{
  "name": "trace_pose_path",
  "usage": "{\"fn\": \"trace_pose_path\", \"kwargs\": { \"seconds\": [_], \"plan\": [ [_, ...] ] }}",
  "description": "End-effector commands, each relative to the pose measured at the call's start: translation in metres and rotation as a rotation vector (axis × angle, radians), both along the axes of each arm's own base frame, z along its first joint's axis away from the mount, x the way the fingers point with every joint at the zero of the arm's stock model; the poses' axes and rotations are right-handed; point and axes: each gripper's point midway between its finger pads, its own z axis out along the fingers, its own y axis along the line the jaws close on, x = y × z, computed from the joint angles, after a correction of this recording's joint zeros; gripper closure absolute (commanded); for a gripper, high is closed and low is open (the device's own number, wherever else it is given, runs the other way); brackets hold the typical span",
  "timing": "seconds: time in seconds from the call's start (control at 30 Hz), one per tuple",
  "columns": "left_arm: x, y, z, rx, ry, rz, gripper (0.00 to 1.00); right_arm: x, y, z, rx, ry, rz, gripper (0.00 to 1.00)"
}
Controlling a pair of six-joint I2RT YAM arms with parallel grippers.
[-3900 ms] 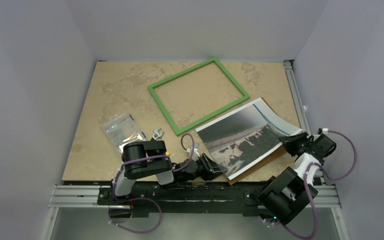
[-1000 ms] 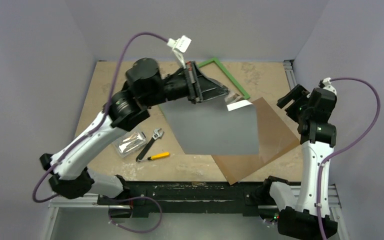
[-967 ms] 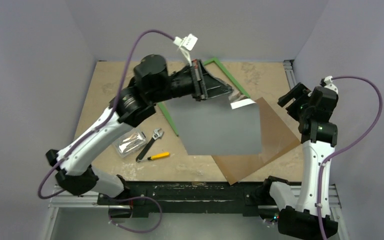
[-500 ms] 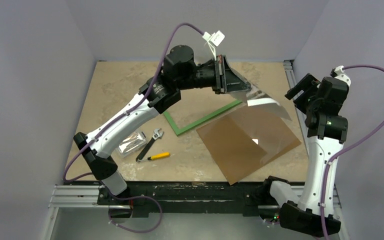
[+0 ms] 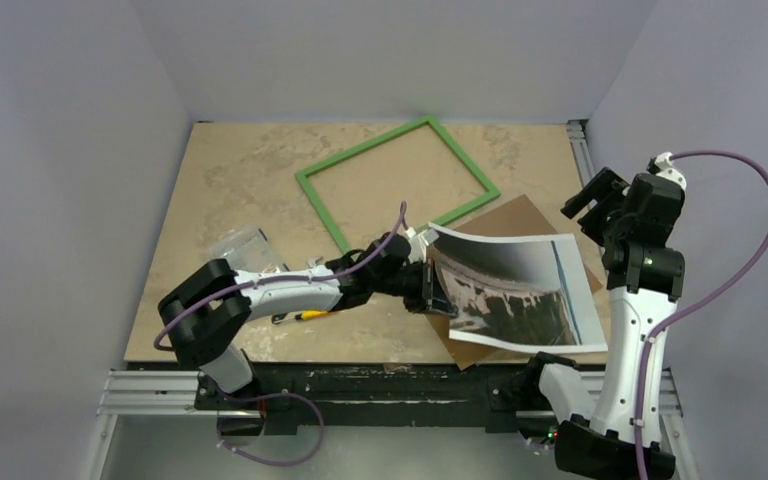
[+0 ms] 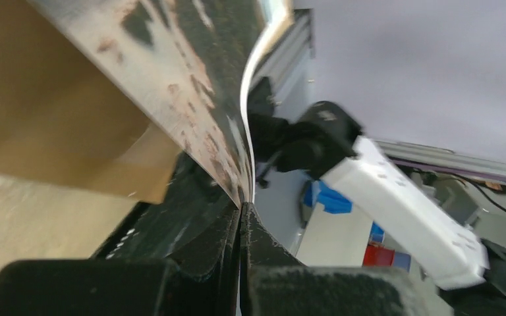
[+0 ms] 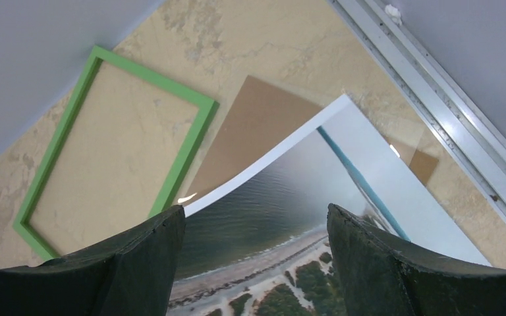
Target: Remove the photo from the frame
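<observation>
1. From the top external camera, the green frame (image 5: 362,147) lay flat and empty on the beige worktop (image 5: 230,180), with bare worktop showing through its opening.
2. The photo (image 5: 515,290) was out of the frame, to its near right, curling over a brown backing board (image 5: 505,215) whose far corner sat just beside the frame's right corner.
3. The left claw (image 5: 430,290) reached low across the worktop from the near side of the frame and was pinched onto the photo's left edge.
4. The right claw (image 5: 588,195) hung raised to the right of the frame, touching nothing.
5. A clear plastic bag (image 5: 240,248) lay to the near left of the frame.
6. In the left wrist camera, the left claw (image 6: 242,209) had its two dark fingers pressed together with the photo's (image 6: 197,79) thin edge clamped between them. The print bowed away above the backing board (image 6: 53,131).
7. The frame was out of that view.
8. In the right wrist camera, the right claw (image 7: 255,209) stood wide apart and empty, looking down on the photo (image 7: 290,191), whose white-bordered far edge arched up.
9. The backing board (image 7: 257,125) lay under the photo, close against the frame's (image 7: 191,151) right moulding. I could not tell whether board and moulding touched.
</observation>
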Motion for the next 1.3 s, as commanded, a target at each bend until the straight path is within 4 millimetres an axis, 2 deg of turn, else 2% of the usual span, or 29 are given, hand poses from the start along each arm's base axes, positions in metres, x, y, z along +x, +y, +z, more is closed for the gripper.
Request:
{"fn": "trace_pose_path", "kwargs": {
  "seconds": [0.0,0.1,0.17,0.37,0.47,0.63,0.73,0.83,0.9,1.0,1.07,1.1,1.2,1.27],
  "plan": [
    [0.021,-0.003,-0.029,-0.053,0.03,0.18,1.0,-0.002,0.006,0.001,-0.009,-0.031,0.036,0.23],
    [0.026,-0.002,-0.057,-0.056,0.081,0.259,1.0,-0.006,0.007,-0.001,-0.013,-0.021,0.039,0.23],
    [0.032,0.005,-0.071,-0.029,0.099,0.327,1.0,-0.008,0.007,0.0,-0.015,-0.025,0.039,0.23],
    [0.046,0.044,-0.096,0.074,0.118,0.536,1.0,-0.012,0.008,-0.006,-0.018,-0.022,0.041,0.23],
    [0.052,0.06,-0.095,0.064,0.14,0.655,1.0,-0.008,0.013,-0.012,0.006,-0.014,0.068,0.23],
    [0.052,0.074,-0.07,0.026,0.084,0.717,1.0,-0.007,0.017,-0.029,0.023,0.018,0.095,0.24],
    [0.031,0.078,-0.059,0.041,0.051,0.726,1.0,-0.009,0.019,-0.056,0.041,0.072,0.098,0.24],
    [0.012,0.089,-0.055,0.054,0.057,0.77,1.0,-0.004,0.036,-0.081,0.109,0.103,0.186,0.24],
    [0.002,0.098,-0.045,0.037,0.027,0.785,1.0,-0.004,0.047,-0.094,0.145,0.109,0.234,0.25],
    [-0.006,0.116,-0.043,0.095,-0.045,0.832,1.0,-0.01,0.056,-0.107,0.154,0.118,0.267,0.25],
    [-0.014,0.11,-0.048,0.103,-0.03,0.847,1.0,-0.013,0.062,-0.114,0.164,0.133,0.293,0.25],
    [-0.019,0.1,-0.056,0.117,-0.013,0.835,1.0,-0.015,0.064,-0.117,0.165,0.141,0.304,0.25],
    [-0.04,0.068,-0.064,0.099,0.039,0.781,1.0,-0.018,0.069,-0.117,0.163,0.136,0.329,0.25],
    [-0.049,0.057,-0.068,0.098,0.049,0.759,1.0,-0.019,0.071,-0.114,0.16,0.126,0.34,0.25]
  ]
}}
